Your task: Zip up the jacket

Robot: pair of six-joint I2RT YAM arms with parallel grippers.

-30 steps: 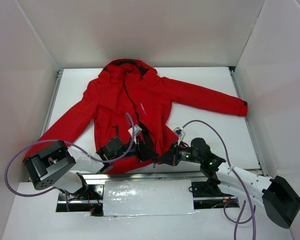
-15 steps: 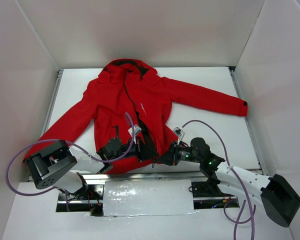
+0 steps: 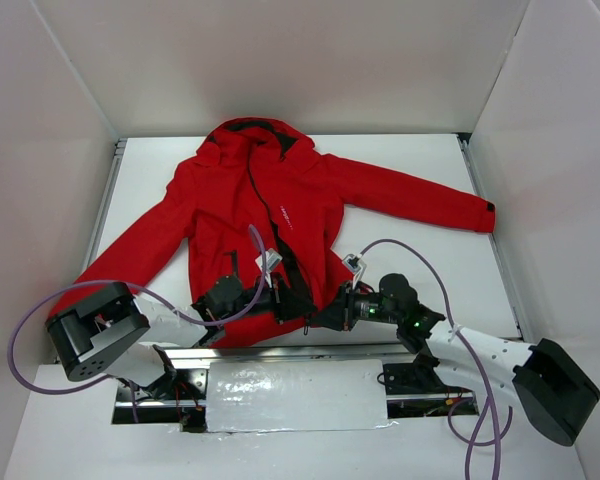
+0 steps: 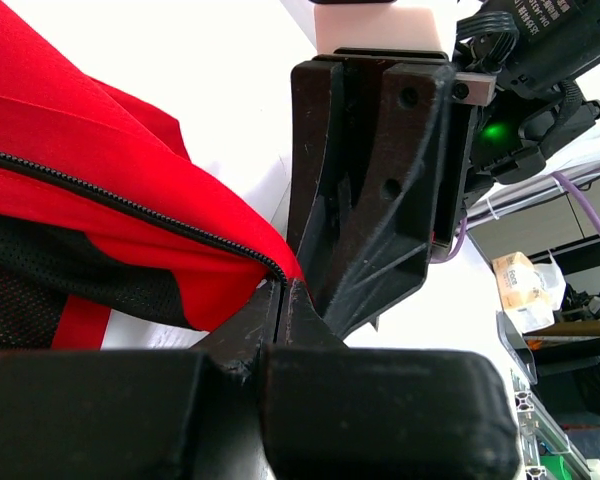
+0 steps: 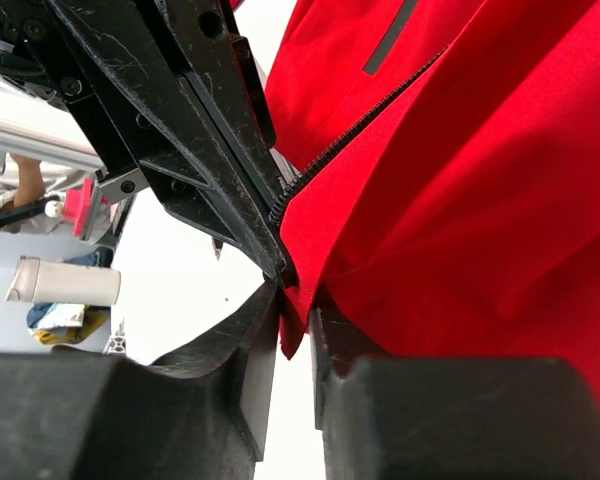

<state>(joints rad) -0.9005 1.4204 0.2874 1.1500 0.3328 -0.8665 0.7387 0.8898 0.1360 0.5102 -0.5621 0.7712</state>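
Observation:
The red hooded jacket (image 3: pixel 230 200) lies flat on the white table (image 3: pixel 410 270), hood at the far side and hem toward me. Its front is open at the lower part, where dark lining shows. My left gripper (image 3: pixel 290 303) is shut on the bottom corner of one front edge, right at the end of the zip teeth (image 4: pixel 130 205). My right gripper (image 3: pixel 318 318) is slightly open around the corner of the other red front edge (image 5: pixel 298 325). The two grippers nearly touch at the hem. Each wrist view shows the other gripper's black fingers (image 4: pixel 370 180) (image 5: pixel 180 120) close in front.
White walls enclose the table on three sides. The jacket's right sleeve (image 3: pixel 420 205) stretches toward the right wall and the left sleeve (image 3: pixel 130 255) runs down to the left arm's base. A metal rail (image 3: pixel 280 352) lies along the near table edge. Purple cables (image 3: pixel 400 250) loop above both arms.
My right arm has shifted slightly left, bringing its gripper closer to the left one at the hem. The left gripper and the jacket have barely moved.

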